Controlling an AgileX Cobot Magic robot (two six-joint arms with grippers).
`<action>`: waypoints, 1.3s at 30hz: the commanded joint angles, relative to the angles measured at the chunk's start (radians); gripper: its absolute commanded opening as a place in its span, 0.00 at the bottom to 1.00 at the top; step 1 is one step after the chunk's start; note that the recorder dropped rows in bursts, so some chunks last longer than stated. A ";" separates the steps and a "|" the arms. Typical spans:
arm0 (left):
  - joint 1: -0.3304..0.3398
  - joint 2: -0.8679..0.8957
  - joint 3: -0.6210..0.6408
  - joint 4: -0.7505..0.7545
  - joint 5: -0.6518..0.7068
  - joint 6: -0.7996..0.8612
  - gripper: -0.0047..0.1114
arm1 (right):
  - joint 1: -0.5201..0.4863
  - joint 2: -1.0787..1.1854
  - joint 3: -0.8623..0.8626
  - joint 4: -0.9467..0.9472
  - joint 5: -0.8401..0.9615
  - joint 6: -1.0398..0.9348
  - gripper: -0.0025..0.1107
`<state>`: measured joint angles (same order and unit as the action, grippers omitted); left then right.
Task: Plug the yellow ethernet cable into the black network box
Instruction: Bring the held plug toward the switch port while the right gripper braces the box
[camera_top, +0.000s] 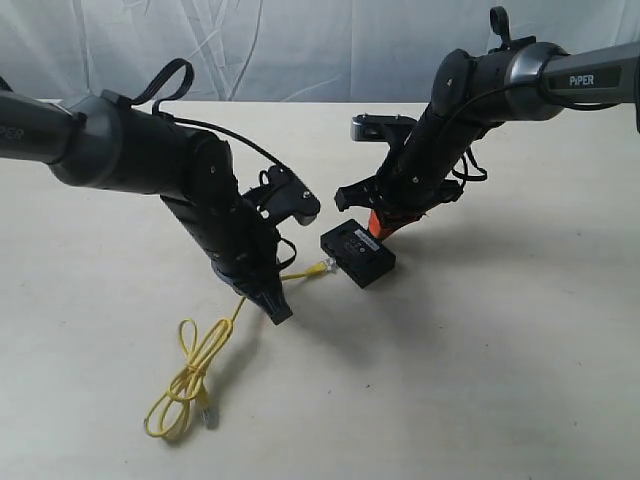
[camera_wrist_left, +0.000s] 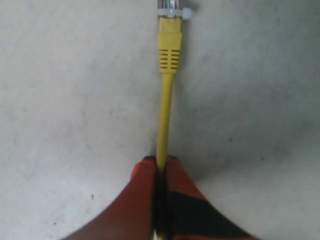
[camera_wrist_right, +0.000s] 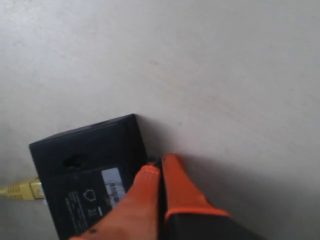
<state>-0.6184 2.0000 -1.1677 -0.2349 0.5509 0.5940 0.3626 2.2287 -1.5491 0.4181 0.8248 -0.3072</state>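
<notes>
The black network box (camera_top: 357, 254) lies flat mid-table, label up, and also shows in the right wrist view (camera_wrist_right: 85, 175). My left gripper (camera_top: 279, 312) (camera_wrist_left: 161, 161) is shut on the yellow ethernet cable (camera_wrist_left: 165, 115) a short way behind its boot (camera_wrist_left: 169, 54). The clear plug (camera_top: 321, 268) (camera_wrist_right: 22, 190) meets the box's side; whether it is seated I cannot tell. My right gripper (camera_top: 384, 226) (camera_wrist_right: 160, 163) is shut with nothing between its orange fingers (camera_wrist_right: 182, 185), and rests against the box's far edge.
The cable's tied loops (camera_top: 187, 385) and its free plug (camera_top: 207, 411) lie on the table near the front left. A white cloth backdrop closes the far side.
</notes>
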 joint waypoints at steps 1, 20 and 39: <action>-0.005 0.006 -0.001 -0.011 -0.021 0.000 0.04 | -0.001 -0.003 -0.002 0.004 0.011 -0.007 0.02; -0.002 -0.039 -0.001 -0.008 0.004 0.000 0.04 | -0.001 -0.003 -0.002 0.009 0.010 -0.007 0.02; -0.002 -0.036 -0.001 -0.070 0.023 0.094 0.04 | -0.001 -0.003 -0.002 0.019 0.011 -0.007 0.02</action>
<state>-0.6184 1.9730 -1.1677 -0.2688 0.5693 0.6557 0.3626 2.2287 -1.5491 0.4293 0.8289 -0.3072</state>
